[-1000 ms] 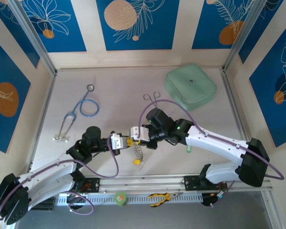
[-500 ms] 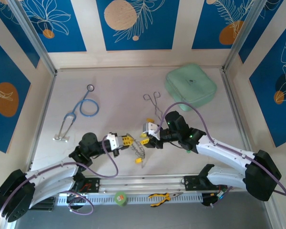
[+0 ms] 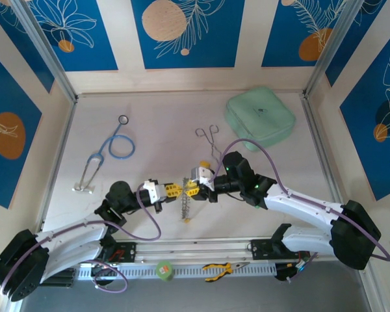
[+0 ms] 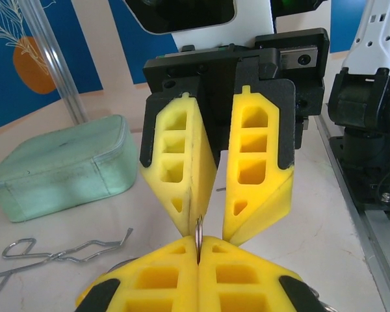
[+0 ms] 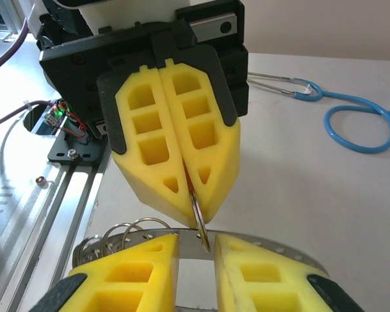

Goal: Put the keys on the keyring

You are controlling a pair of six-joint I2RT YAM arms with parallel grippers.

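The keyring point(image 3: 185, 207) hangs edge-on below the two grippers, above the table; in the right wrist view it is a wide silvery band point(image 5: 283, 251) with small split rings point(image 5: 127, 233) on its rim. My left gripper point(image 3: 179, 190) point(image 4: 199, 250) is shut on one small split ring point(image 4: 198, 233) point(image 5: 200, 224) of that rim. My right gripper point(image 3: 188, 189) point(image 5: 196, 252) faces it tip to tip, open. Its fingers point(image 4: 253, 162) straddle the held ring's end without touching it. A small yellow piece point(image 3: 186, 220), probably a key's head, dangles at the keyring's lower end.
Silver forceps point(image 3: 210, 136) point(image 4: 52, 253) lie behind the grippers. The blue stethoscope point(image 3: 107, 153) point(image 5: 351, 120) is at the left, and a mint-green pouch point(image 3: 260, 120) point(image 4: 58, 169) at the back right. Yellow-handled pliers point(image 3: 221, 268) and a green roll point(image 3: 164, 269) rest on the front rail.
Half a second ago the right gripper had drawn back to the right. It has now come left again to the left gripper's tips, jaws apart. The left gripper stays shut.
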